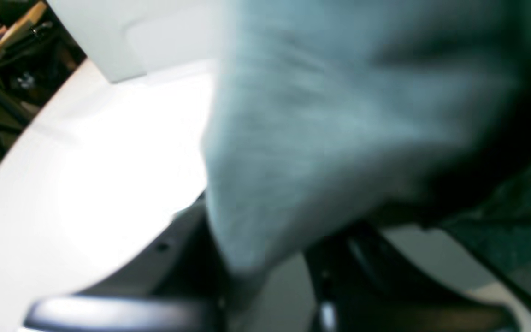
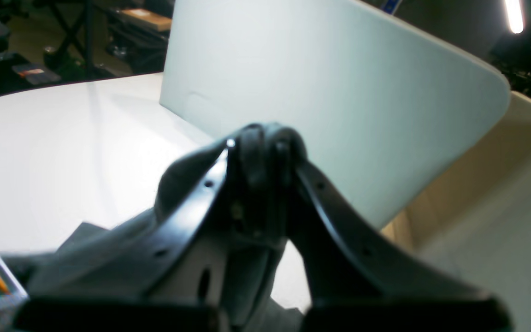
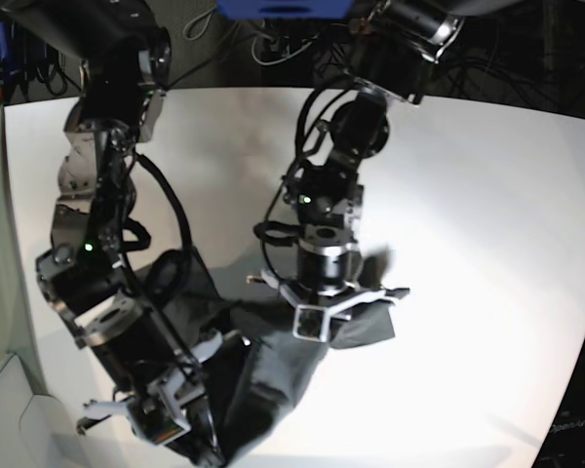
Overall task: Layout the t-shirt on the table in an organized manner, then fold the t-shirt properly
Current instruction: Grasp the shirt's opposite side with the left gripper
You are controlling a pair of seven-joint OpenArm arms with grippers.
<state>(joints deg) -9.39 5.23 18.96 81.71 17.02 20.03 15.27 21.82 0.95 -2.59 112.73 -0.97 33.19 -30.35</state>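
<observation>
The dark grey t-shirt [image 3: 273,380] is held up over the white table [image 3: 487,214] between my grippers. My left gripper [image 3: 317,327] points down at the shirt's upper edge and is shut on it. In the left wrist view the blurred cloth [image 1: 339,115] hangs close to the lens, covers the fingertips and runs down between the dark fingers [image 1: 164,244]. My right gripper [image 3: 161,424] is at the shirt's lower left corner. Its tips [image 2: 265,138] meet, shut, with grey cloth [image 2: 85,244] bulging beside them.
A white upright panel [image 2: 316,92] stands on the table behind the right gripper and also shows as a pale slab [image 1: 122,37] in the left wrist view. Cables and dark clutter [image 3: 273,39] lie beyond the far edge. The table's left edge [image 3: 8,244] is close to the right arm.
</observation>
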